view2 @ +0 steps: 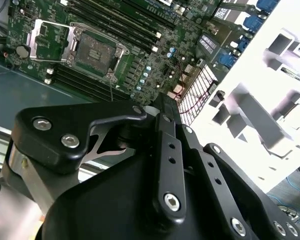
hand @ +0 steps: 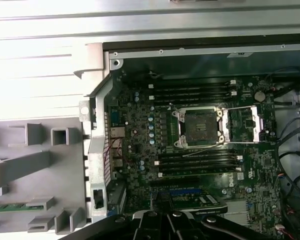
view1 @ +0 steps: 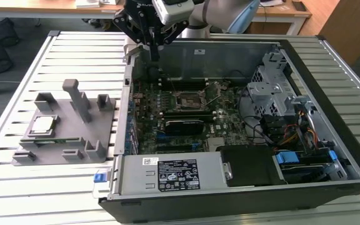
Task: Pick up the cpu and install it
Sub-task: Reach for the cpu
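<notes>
Silver-grey and flat, the cpu lies on the grey fixture, which stands on the slatted table at the exterior view's left, outside the open case. Nothing touches it. We judge that the task is at its first step: the pick has not yet been made.

In the exterior view the gripper hangs high over the far-left corner of the case, just inside its left wall, pointing down. It looks drawn narrow, and we see nothing held in it. The second wrist view gives the same impression, with the black links of the gripper running together to one tip.

The cpu is well apart from the gripper. It sits to the exterior view's left and nearer to us, beyond the case wall and lower down. One upright post of the fixture stands between the chip and the case.

The socket in the middle of the board is bare, and in both wrist views its metal frame is swung open to one side.

As we judge it, the pick calls for a wider gripper, a path across the wall that clears that post, and a level hold on the chip's thin edges.
</notes>
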Controlling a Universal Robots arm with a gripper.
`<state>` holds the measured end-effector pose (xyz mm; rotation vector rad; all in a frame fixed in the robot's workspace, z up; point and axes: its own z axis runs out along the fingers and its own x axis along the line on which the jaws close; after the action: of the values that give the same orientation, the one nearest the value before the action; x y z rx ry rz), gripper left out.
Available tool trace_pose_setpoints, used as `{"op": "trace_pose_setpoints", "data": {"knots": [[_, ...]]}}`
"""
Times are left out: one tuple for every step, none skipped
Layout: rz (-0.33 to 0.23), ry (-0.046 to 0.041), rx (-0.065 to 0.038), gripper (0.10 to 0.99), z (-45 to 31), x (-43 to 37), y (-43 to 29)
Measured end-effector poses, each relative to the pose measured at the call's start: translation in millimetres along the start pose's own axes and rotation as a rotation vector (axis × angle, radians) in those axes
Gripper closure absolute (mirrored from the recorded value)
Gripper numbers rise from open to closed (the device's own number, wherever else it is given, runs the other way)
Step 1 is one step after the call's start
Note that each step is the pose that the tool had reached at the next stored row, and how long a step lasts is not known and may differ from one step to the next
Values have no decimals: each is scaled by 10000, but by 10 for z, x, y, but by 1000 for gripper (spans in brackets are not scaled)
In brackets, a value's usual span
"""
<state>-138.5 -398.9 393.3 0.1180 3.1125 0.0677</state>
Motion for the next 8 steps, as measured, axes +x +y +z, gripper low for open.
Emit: {"op": "trace_pose_setpoints", "data": {"knots": [[0, 0, 0, 980, 0, 7, 0], [0, 0, 1, 980, 0, 13, -1], [-1, 1, 1, 980, 0, 19, -1], [0, 0, 0, 980, 0, 25, -2], [0, 0, 0, 980, 0, 32, -2], [-1, 0, 1, 980, -1, 38, -3], [0, 1, 1, 980, -1, 46, -4], [-1, 0, 0, 980, 0, 54, -4]]}}
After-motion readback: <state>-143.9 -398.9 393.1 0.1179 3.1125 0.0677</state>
